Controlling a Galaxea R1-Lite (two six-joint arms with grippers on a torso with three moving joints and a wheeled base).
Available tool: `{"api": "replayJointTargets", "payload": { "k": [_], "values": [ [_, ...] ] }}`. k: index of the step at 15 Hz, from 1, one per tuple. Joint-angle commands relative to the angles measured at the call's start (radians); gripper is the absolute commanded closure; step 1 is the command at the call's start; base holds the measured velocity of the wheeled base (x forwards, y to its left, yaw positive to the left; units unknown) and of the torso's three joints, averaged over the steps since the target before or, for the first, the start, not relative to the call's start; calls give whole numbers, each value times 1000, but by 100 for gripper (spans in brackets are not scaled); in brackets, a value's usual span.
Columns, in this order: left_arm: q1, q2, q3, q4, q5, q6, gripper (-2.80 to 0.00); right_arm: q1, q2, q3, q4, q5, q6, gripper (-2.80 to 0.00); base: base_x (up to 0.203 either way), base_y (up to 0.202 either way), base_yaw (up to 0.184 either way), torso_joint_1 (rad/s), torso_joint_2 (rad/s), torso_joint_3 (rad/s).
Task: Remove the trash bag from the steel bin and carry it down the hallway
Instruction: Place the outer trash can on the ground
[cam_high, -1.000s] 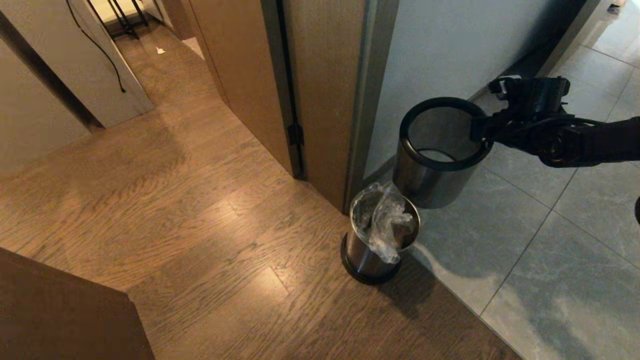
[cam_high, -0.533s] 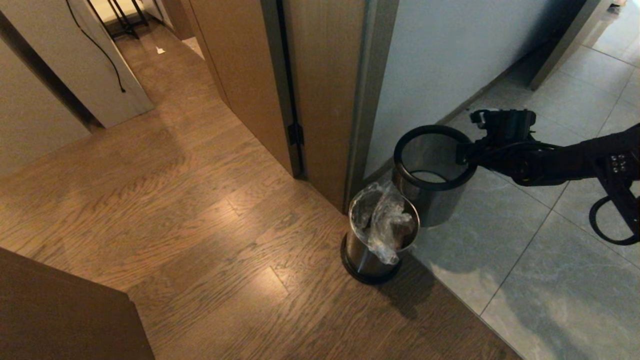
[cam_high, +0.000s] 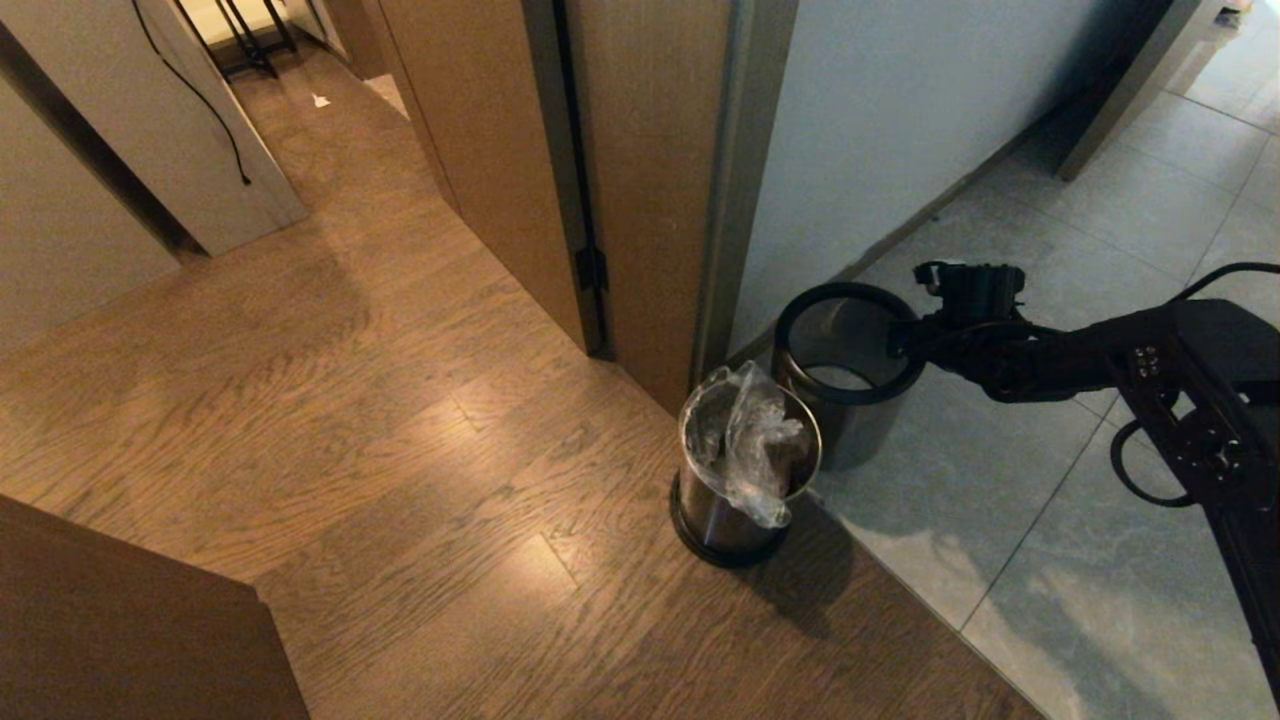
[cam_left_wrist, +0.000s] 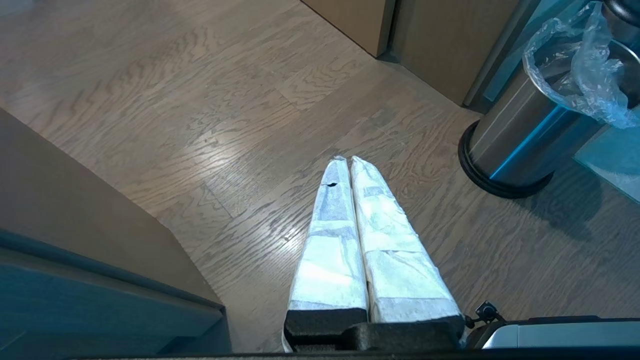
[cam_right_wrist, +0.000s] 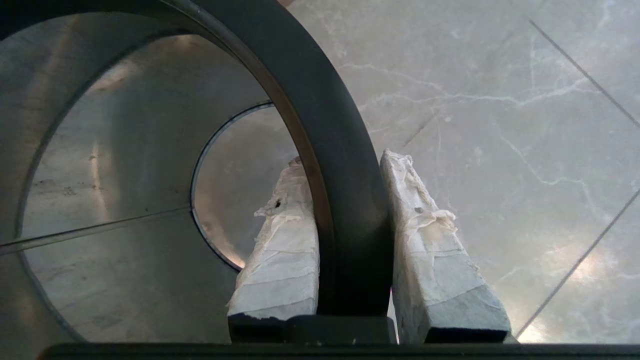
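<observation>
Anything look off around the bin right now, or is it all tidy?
One oddity: the black-rimmed steel sleeve is off the steel bin, pinched at its rim by the right gripper over the grey tiles. The trash bag sits crumpled in the bin, spilling over its rim. No spills.

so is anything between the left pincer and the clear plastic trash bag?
Nothing visible. The left pincer is shut over bare wood floor, and the clear crinkly trash bag sits exposed in the shiny steel bin. The right pincer grips the black-rimmed steel sleeve beside the bin.
</observation>
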Motion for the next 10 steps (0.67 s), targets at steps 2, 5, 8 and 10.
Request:
{"api": "replayJointTargets", "payload": {
  "k": [2, 5, 8, 10],
  "values": [
    [0, 0, 0, 0, 1, 0, 0, -1, 94, -60, -5, -1, 0, 0, 0, 0, 0, 0, 0, 0],
    [0, 0, 0, 0, 0, 0, 0, -6, 131, -76, -32, -1, 0, 0, 0, 0, 0, 0, 0, 0],
    [0, 0, 0, 0, 1, 0, 0, -6, 163, -82, -47, 6, 2, 0, 0, 0, 0, 0, 0, 0],
    [0, 0, 0, 0, 0, 0, 0, -5, 182, -83, -68, 7, 1, 0, 0, 0, 0, 0, 0, 0]
  ]
}}
